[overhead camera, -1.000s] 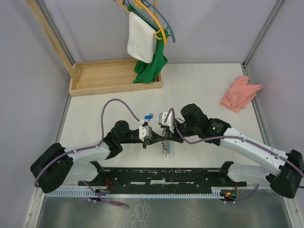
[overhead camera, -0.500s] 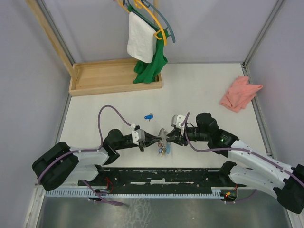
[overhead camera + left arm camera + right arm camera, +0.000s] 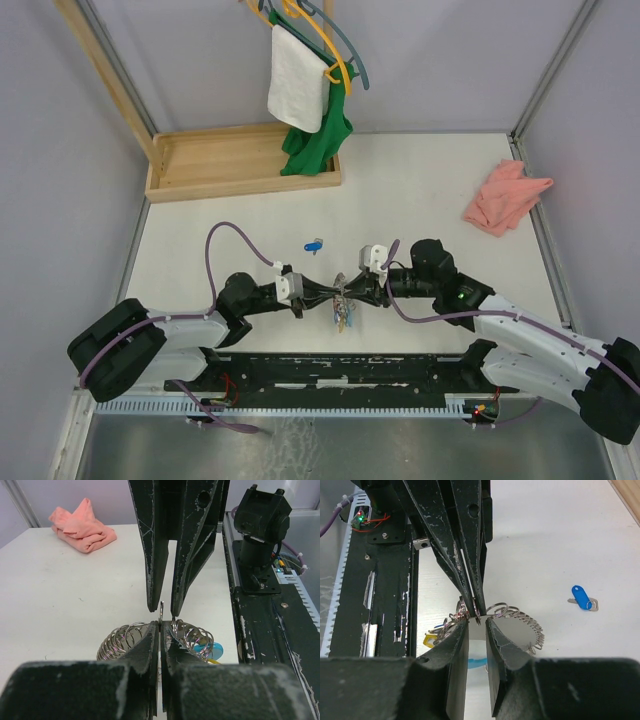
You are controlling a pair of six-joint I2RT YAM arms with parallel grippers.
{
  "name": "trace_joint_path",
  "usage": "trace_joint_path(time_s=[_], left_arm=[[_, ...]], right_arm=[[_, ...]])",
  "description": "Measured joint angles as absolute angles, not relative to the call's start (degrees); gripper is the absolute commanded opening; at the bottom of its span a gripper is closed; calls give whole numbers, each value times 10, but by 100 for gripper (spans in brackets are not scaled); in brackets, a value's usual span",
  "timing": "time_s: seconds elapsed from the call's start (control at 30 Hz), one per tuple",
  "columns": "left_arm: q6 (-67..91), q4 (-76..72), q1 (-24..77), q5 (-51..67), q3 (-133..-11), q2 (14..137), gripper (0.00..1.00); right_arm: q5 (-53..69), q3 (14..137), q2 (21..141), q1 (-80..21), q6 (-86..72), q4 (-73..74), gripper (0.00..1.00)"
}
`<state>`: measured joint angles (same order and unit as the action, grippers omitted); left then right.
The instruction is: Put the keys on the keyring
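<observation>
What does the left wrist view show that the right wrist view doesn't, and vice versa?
Only left wrist: the pink cloth. Only right wrist: the blue key, lying loose by itself. Both: the left tool shut on the ring bundle, and the right tool, tips slightly parted, meeting it head-on.

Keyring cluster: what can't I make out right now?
Top external: keyring cluster too small to tell rings from keys.
Left wrist: left tool hides the cluster's centre; which ring it pinches is unclear.
Right wrist: right tool covers the cluster's near side; contact unclear.
</observation>
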<state>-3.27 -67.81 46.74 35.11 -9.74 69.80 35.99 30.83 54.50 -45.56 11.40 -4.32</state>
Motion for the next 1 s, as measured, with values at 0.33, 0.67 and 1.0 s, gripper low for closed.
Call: trace_joint_path(time_s=[0.33, 0.67, 1.0], left_arm=[[-33, -659, 467, 363, -97, 685, 4], [-35, -627, 467, 366, -99, 667, 22], [-35, -621, 467, 375, -109, 664, 26]], right_arm=[[375, 308, 560, -456, 117, -62, 8], [394, 309, 574, -456, 129, -58, 1], [409, 309, 580, -455, 138, -51, 1]])
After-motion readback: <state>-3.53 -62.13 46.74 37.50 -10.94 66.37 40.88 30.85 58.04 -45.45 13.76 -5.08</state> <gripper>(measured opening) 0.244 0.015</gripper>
